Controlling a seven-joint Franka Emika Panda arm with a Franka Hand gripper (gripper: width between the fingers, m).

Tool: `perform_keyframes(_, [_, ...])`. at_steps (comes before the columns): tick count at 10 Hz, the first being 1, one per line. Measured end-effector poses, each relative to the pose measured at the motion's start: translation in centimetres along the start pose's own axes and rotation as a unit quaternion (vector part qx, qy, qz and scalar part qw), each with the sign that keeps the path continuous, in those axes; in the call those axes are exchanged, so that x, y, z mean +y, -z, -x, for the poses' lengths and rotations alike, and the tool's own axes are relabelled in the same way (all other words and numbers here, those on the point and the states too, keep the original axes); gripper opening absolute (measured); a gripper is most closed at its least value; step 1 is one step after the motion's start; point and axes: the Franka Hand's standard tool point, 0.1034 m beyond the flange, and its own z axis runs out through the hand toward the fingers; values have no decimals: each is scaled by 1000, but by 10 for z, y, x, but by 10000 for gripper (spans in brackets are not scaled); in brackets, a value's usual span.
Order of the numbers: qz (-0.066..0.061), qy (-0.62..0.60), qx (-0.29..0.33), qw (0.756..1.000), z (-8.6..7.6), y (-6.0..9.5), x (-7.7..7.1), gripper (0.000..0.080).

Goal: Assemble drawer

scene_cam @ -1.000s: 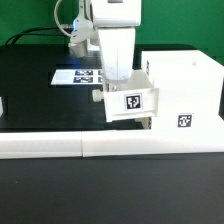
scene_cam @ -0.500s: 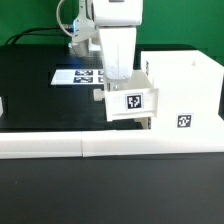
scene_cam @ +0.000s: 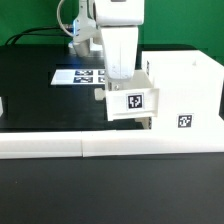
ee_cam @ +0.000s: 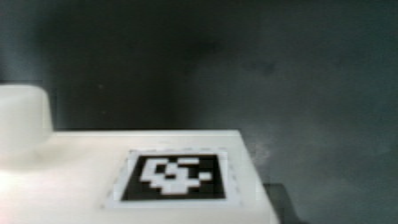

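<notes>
The large white cube-like housing [scene_cam: 185, 88] stands at the exterior view's right, with a square tag [scene_cam: 184, 121] on its front. A small white tray [scene_cam: 128, 101] with a tag on its face sits tight against the housing's open side, slightly raised. My gripper [scene_cam: 120, 76] reaches down from above onto the tray's left wall and appears shut on it. In the wrist view the tray's white face and its tag [ee_cam: 173, 176] fill the lower part, with a white rounded piece [ee_cam: 18, 120] beside it. My fingertips do not show there.
The marker board [scene_cam: 78, 76] lies flat on the black table behind the arm. The long white L-shaped bar [scene_cam: 90, 146] runs along the front. A small white part [scene_cam: 2, 104] shows at the exterior view's left edge.
</notes>
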Motion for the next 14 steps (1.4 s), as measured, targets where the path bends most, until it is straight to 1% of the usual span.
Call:
perform_keyframes(6, [3,-16,1,1000,0,-1,0,44])
perform_keyframes(13, [5,13,-5,1000,2,0,0,44])
perform_keyframes(14, [0,6,-5,1000,3,0,-1,44])
